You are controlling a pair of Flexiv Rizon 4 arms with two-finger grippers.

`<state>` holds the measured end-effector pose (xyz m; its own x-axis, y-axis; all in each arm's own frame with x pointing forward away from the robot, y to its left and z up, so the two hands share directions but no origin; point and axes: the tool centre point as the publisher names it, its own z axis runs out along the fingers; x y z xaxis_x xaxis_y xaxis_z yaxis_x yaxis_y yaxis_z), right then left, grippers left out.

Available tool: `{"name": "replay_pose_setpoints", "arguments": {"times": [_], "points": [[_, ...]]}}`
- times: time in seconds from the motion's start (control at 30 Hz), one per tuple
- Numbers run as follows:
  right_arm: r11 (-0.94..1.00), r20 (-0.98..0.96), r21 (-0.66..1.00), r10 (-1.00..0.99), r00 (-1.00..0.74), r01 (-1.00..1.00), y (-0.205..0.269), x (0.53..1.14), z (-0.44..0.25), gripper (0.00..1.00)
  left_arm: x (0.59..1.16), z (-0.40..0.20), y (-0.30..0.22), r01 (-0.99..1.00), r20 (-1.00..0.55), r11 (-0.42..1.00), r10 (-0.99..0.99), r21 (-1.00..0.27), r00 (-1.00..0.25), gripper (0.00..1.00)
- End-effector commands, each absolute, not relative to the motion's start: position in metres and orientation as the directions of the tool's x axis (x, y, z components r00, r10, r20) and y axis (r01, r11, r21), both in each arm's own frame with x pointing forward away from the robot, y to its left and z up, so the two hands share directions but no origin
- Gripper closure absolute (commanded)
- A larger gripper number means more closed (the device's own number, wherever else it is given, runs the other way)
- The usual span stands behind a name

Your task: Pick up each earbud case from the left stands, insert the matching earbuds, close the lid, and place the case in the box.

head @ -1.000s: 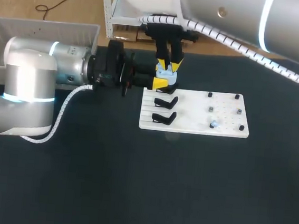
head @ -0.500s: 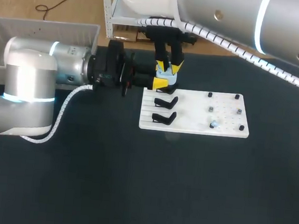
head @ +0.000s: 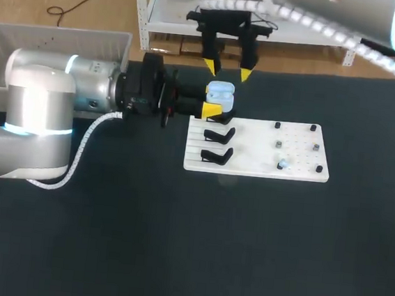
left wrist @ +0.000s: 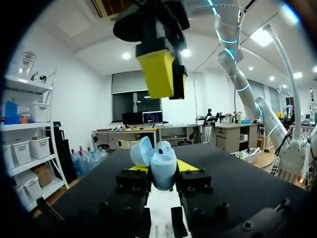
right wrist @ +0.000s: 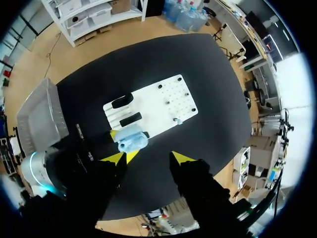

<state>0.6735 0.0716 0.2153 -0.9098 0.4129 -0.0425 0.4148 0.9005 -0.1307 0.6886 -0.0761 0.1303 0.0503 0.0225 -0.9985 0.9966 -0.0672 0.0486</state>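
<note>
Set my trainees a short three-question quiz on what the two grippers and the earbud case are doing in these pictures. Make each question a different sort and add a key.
1. True or false: the left gripper is shut on the blue earbud case.
2. In one word: is the case's lid open or closed?
3. Where is the right gripper?
A: shut on the case.
B: open, above the case and apart from it.
C: shut, pressing down on the lid.

Key: 1 true; 2 open; 3 B.
</note>
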Motion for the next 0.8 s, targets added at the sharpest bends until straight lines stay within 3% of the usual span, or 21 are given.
{"name": "replay_pose_setpoints", "arguments": {"times": [0.03,0.13,0.33,0.43,0.8], "points": [[0.932,-0.128,0.088,0.361,-0.924,0.352,0.024,0.639,0.214,0.42,0.689,0.130,-0.077,0.997,-0.998,-0.067,0.023,0.049,0.051,1.00],[0.941,-0.154,0.119,0.333,-0.930,0.317,0.014,0.633,0.212,0.51,0.689,0.130,-0.077,0.997,-0.998,-0.067,0.023,0.049,0.051,1.00],[0.940,-0.193,0.188,0.319,-0.928,0.284,-0.001,0.624,0.204,0.51,0.689,0.130,-0.077,0.997,-0.998,-0.067,0.023,0.049,0.051,1.00],[0.933,-0.201,0.222,0.329,-0.923,0.284,-0.009,0.624,0.197,0.44,0.689,0.130,-0.077,0.997,-0.998,-0.067,0.023,0.049,0.051,1.00],[0.928,-0.196,0.264,0.317,-0.928,0.261,-0.015,0.628,0.163,0.51,0.684,0.128,-0.067,0.998,-0.999,-0.050,0.022,0.046,0.047,1.00]]}}
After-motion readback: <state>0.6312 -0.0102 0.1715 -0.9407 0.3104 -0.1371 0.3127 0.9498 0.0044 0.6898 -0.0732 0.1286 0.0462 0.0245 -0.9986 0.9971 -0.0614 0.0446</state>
